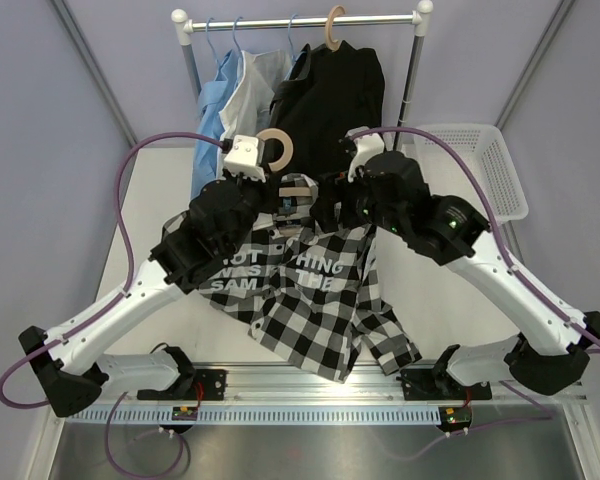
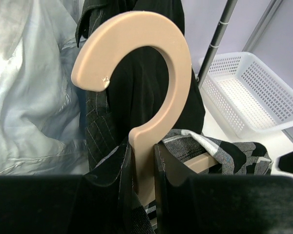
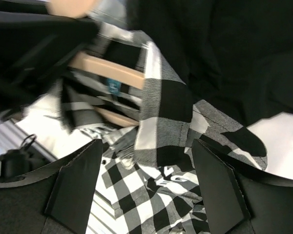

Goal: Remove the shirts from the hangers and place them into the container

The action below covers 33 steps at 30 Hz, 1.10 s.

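Table (image 1: pixel 145 215): one, white; the rail and the basket are carried on it.
Clothes rail (image 1: pixel 380 18): one, set at the far edge.
Shirts, five counted: four are hung on the rail, namely light blue shirt (image 1: pixel 212 100), white shirt (image 1: pixel 250 90), dark grey shirt (image 2: pixel 95 131) and black shirt (image 1: pixel 340 95). The fifth, the checked shirt (image 1: pixel 320 310), is draped from a held hanger onto the table between the two arms.
Basket (image 1: pixel 470 170): one, white and lattice-sided, placed right of the rail, apart from all the shirts.
Wooden hangers, two counted: the held hanger (image 2: pixel 178 63) is inside the checked shirt's collar. The rail hanger (image 1: pixel 328 30) carries the black shirt.
Blue hangers (image 1: pixel 238 30): three hooks are seen on the rail.
Left gripper (image 2: pixel 142 156): clamped narrowly on the held hanger's neck, below the hook.
Right gripper (image 3: pixel 146 151): spread wide over the checked shirt, nothing gripped.
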Available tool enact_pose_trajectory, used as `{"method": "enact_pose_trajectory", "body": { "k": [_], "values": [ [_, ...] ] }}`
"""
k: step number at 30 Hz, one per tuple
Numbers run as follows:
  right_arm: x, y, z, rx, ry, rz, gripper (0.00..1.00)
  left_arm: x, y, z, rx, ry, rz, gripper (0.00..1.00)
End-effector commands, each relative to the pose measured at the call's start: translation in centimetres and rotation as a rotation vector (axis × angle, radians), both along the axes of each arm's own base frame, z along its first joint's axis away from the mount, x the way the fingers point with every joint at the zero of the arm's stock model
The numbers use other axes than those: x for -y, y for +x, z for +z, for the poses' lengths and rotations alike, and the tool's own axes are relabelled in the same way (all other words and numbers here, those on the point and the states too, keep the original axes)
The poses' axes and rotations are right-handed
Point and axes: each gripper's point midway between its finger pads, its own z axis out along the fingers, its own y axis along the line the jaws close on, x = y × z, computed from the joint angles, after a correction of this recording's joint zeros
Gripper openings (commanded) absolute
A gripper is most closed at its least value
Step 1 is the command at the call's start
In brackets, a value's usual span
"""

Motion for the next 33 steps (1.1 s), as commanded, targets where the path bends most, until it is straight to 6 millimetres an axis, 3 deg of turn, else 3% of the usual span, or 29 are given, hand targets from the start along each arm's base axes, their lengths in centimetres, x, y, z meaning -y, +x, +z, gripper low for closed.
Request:
{"method": "enact_pose_trajectory", "body": {
  "k": [1,7,10,11,13,14,16,20,29,33],
  "values": [
    [0.3,1.3,0.4,0.005,0.018,-0.128,0.82,-1.0,-0.1,5.8,0.111,-0.151,0.051,0.0],
    [-1.3,2.1,-1.9,-0.052,-0.02,-0.152,0.72,-1.2,-0.4,5.7,0.114,-0.145,0.05,0.0],
    [-0.8,2.7,-2.3,-0.043,-0.038,-0.193,0.56,-1.8,-0.7,5.6,0.119,-0.134,0.056,0.0],
    [0.0,3.1,-2.4,-0.026,-0.057,-0.232,0.43,-2.0,-0.8,5.5,0.12,-0.132,0.059,0.0],
    [1.0,3.4,-2.9,-0.014,-0.085,-0.274,0.29,-2.7,-1.3,5.2,0.108,-0.13,0.067,0.0],
    [1.7,3.7,-2.9,0.0,-0.1,-0.307,0.14,-2.9,-1.5,5.1,0.104,-0.13,0.068,0.0],
    [2.6,3.5,-3.0,0.004,-0.106,-0.321,0.01,-3.6,-2.1,4.8,0.098,-0.122,0.068,0.0],
    [4.9,3.5,-2.7,0.004,-0.097,-0.346,0.0,-4.8,-2.8,2.9,0.076,-0.068,0.081,0.0],
    [9.5,4.2,-1.7,0.026,-0.096,-0.399,0.0,-6.1,-5.4,1.5,0.082,-0.01,-0.01,0.0],
    [10.2,4.3,-2.2,0.021,-0.103,-0.4,0.0,-7.3,-6.4,2.5,0.116,-0.039,-0.005,0.0]
  ]
}}
